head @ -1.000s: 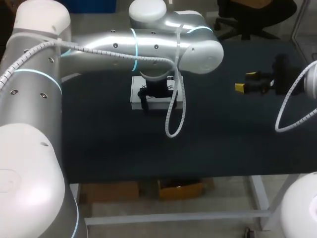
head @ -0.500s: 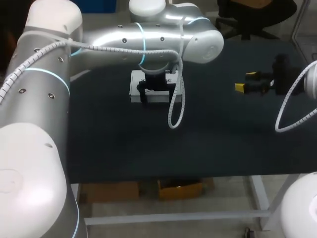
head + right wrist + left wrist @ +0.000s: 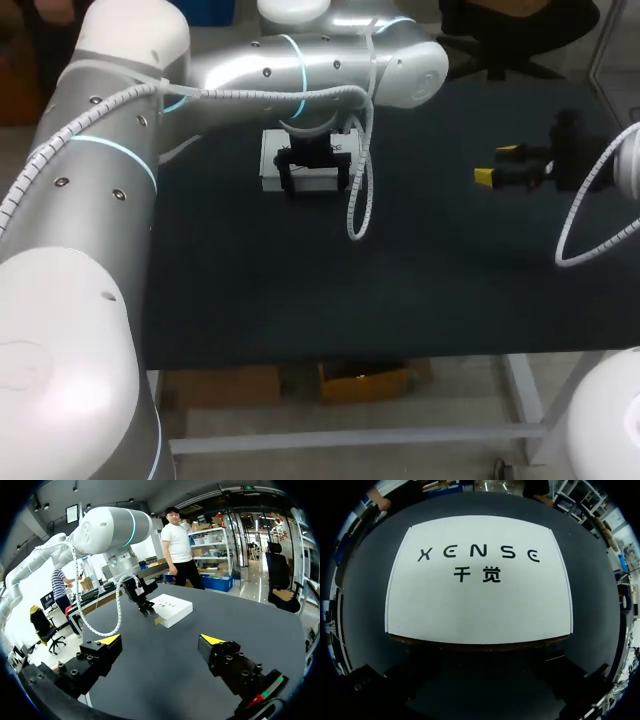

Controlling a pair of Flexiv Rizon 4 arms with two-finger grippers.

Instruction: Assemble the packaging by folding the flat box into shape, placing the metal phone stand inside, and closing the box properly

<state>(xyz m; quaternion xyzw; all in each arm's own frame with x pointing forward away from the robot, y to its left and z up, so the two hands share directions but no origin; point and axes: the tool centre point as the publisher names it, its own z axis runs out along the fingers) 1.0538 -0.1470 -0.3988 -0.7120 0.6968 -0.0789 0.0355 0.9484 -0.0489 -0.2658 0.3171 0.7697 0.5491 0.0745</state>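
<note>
Since a second ago the white box [image 3: 270,172] has been shifted toward the upper middle, the left gripper [image 3: 312,168] just in front of it (grasp cannot be told). The right gripper [image 3: 160,641] is held spread and empty at the right, well apart. Bare table [image 3: 300,290] is seen across the lower frame.

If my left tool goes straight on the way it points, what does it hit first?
Most likely the black table top: the left tool points down at it just in front of the white box, with nothing between. The gap is unclear.
</note>
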